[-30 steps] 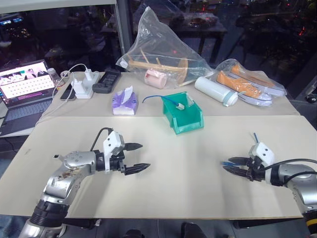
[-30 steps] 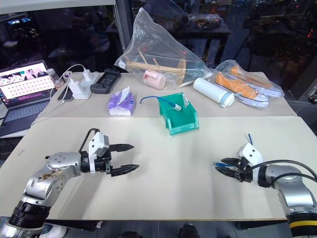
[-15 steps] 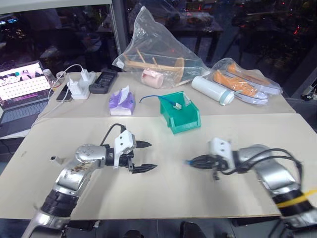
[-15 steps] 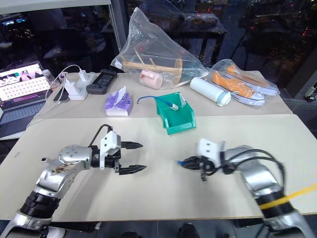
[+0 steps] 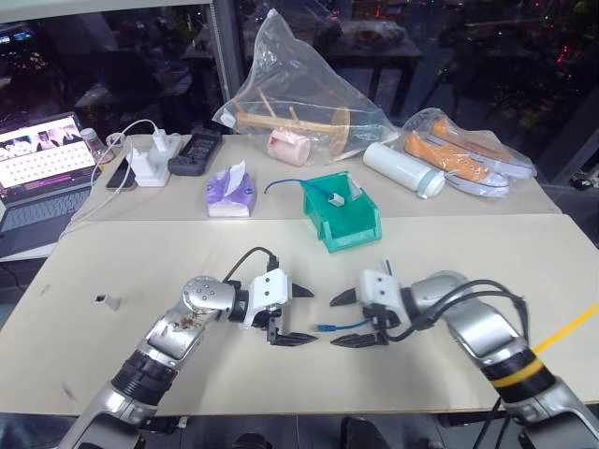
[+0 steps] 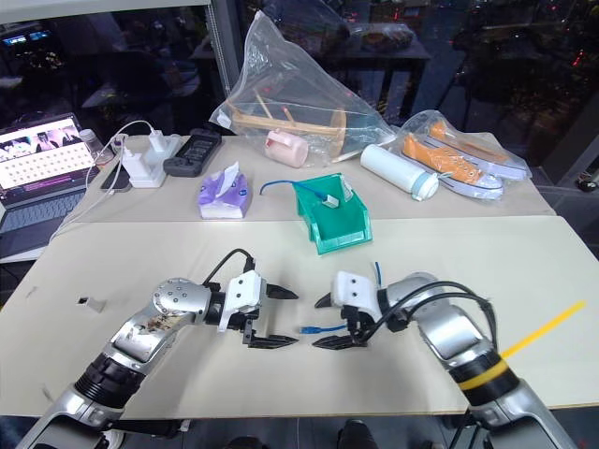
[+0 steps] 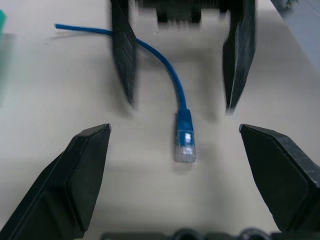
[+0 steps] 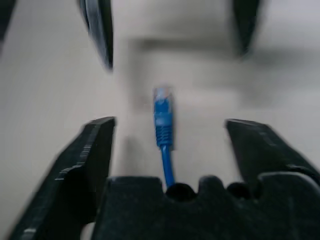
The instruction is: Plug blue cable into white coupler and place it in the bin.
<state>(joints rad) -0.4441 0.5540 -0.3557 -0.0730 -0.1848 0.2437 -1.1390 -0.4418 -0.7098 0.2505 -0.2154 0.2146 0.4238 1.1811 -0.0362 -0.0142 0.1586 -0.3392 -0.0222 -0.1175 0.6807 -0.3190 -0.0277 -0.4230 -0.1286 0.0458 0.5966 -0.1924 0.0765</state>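
Blue cable [image 5: 339, 326] lies flat on the counter [image 5: 449, 253], in front of the green bin [image 5: 343, 216] and well apart from it, on the near side toward the robot. Its clear plug [image 7: 185, 146] points at the left pincer [image 5: 298, 315], and its thin tail curves back past the right pincer [image 5: 349, 319].

Both pincers face each other over the cable, in front of the bin. The left pincer stands wide open with nothing between its fingers; the plug lies just ahead of its gap, not touched. The right pincer is also spread wide, one finger on each side of the cable, and neither finger presses on it, so the cable is loose on the counter.

Inside the bin sits a small white block [image 5: 340, 198] on another blue cable [image 5: 285, 184], which trails out over the bin's rim to the left. Left of the bin stands a purple tissue pack [image 5: 231, 193]. Behind the bin lie a clear bag [image 5: 299, 94] with wooden pieces, a white bottle [image 5: 404, 170] to the right, and orange shoes [image 5: 459, 159] in a second bag. Far left of the bin are a laptop [image 5: 42, 164] and a white charger [image 5: 152, 161].
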